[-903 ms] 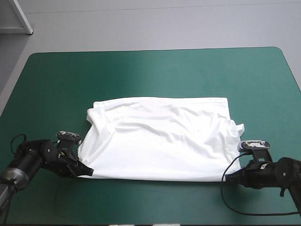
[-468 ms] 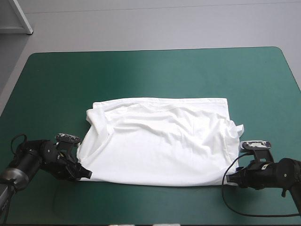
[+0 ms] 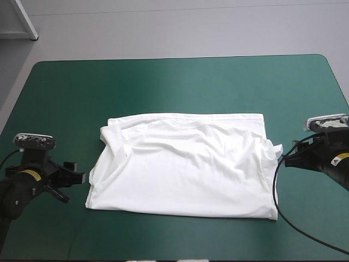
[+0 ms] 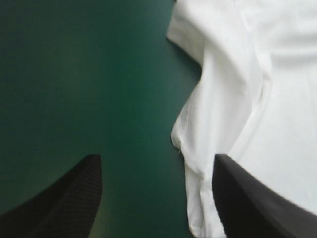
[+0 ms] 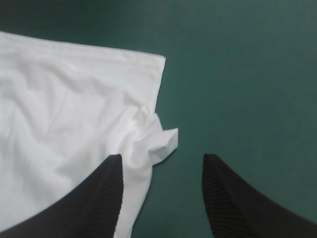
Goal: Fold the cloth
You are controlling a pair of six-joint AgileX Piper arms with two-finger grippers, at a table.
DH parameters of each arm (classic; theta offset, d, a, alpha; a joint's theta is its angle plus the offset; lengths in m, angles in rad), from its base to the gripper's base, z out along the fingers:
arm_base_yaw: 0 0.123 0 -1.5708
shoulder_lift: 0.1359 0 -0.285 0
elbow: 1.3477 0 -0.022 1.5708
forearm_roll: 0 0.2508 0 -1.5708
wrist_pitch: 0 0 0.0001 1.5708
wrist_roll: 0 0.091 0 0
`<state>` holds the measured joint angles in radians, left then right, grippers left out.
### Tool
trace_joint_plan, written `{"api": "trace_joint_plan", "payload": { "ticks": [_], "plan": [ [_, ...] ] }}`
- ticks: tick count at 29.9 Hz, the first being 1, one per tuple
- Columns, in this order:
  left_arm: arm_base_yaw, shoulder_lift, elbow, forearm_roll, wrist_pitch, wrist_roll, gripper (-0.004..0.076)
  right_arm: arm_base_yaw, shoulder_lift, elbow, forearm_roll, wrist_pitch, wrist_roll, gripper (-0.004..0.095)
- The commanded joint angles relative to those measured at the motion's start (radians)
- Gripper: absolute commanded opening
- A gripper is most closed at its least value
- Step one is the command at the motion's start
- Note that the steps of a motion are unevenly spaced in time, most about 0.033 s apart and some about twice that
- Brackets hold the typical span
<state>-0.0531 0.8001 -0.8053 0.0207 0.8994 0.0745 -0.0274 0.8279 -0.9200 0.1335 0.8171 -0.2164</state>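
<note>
Left claw [image 4: 156,161]: spread wide and empty, hanging over bare teal-green cover just beside the T-shirt's left edge and touching nothing.

T-shirt [image 3: 185,169]: lies in the middle of the table [image 3: 163,82], doubled over once into a wide rectangle. The far edge is straight and the near edge flat. The left side is wrinkled along a rolled sleeve fold [image 4: 198,163], and a small flap of cloth [image 3: 276,148] pokes out on the right.

Right claw [image 5: 162,158]: also spread and empty. It sits off the T-shirt's right edge, with the poking flap just ahead of its fingers.

Done: I judge the first fold complete, since the cloth is two layers deep and lies released on the table.

Left to do: probably at least one more fold across the width to make a compact bundle. The left wrinkles and the right flap could be tidied as part of that.

Change, left: earlier the left claw sat low at the T-shirt's near-left corner. It has since let go, pulled out toward the table's left edge and risen.

Change, middle: the T-shirt stays where it was, and its near-left corner has settled flat.

Change, right: the right claw was low by the near-right corner. It has since backed off to the right and farther up the table.
</note>
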Motion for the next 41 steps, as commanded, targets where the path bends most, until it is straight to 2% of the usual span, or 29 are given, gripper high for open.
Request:
{"api": "trace_joint_plan", "payload": {
  "ticks": [1,12,17,19,27,35,41],
  "plan": [
    [-0.001,-0.027,-0.073,0.001,-0.007,-0.032,0.0474,-0.008,-0.011,-0.100,-0.030,-0.056,0.015,0.0465],
    [-0.001,-0.025,-0.080,-0.033,0.000,-0.030,0.0473,-0.008,-0.011,-0.124,-0.022,0.018,0.019,0.0462],
    [-0.001,-0.025,-0.046,-0.047,0.130,-0.033,0.0473,-0.008,-0.018,-0.085,0.012,0.123,0.037,0.0425],
    [-0.001,-0.025,0.002,-0.064,0.145,-0.035,0.0473,-0.008,-0.039,-0.021,0.042,0.112,0.037,0.0418],
    [-0.001,0.024,0.257,-0.102,-0.040,-0.047,0.0470,-0.008,-0.077,0.177,0.132,0.059,-0.004,0.0418],
    [-0.001,0.172,0.279,-0.202,-0.177,-0.003,0.0470,-0.008,-0.077,0.242,0.125,0.003,-0.017,0.0418],
    [-0.001,0.284,0.279,-0.209,-0.181,0.030,0.0470,-0.008,-0.077,0.242,0.125,-0.005,-0.017,0.0415]
  ]
}}
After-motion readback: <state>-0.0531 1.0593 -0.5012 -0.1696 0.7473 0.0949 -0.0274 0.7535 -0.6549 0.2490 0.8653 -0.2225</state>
